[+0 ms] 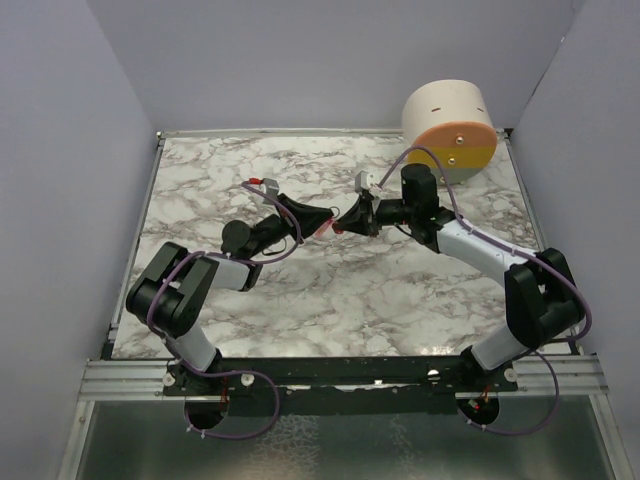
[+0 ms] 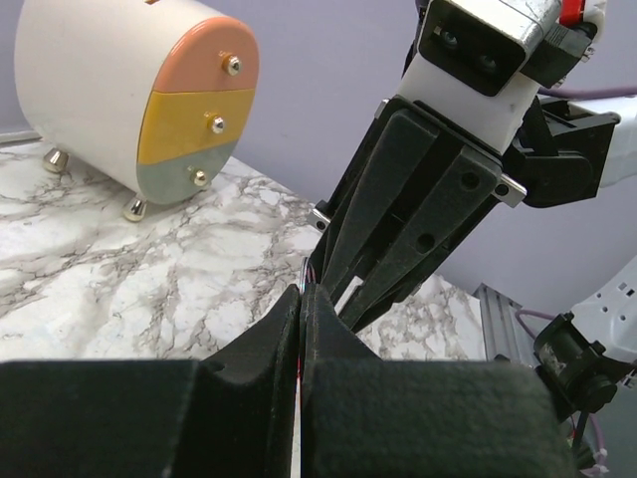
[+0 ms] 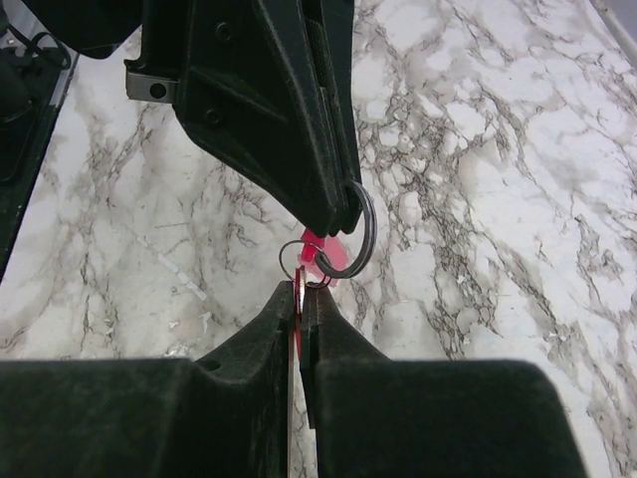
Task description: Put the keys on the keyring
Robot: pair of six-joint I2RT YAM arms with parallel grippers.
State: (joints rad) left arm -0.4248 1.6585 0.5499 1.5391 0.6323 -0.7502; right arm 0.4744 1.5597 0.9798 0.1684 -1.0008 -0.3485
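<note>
Both grippers meet tip to tip above the middle of the marble table (image 1: 330,300). My left gripper (image 1: 324,224) is shut on the keyring; in the right wrist view its tip (image 3: 338,221) holds a metal ring (image 3: 367,234), with the pink strap (image 3: 338,261) hanging just below. My right gripper (image 3: 304,289) is shut on the red-headed key (image 3: 299,297), seen edge-on between the fingers, its blade hidden. A small thin wire loop (image 3: 286,257) sits at the key's tip, touching the strap. In the left wrist view my left gripper (image 2: 302,294) is shut, facing the right gripper (image 2: 333,284).
A white drum with an orange, yellow and grey end face (image 1: 450,125) lies at the back right of the table, and also shows in the left wrist view (image 2: 139,95). Grey walls enclose the table. Purple cables trail along both arms.
</note>
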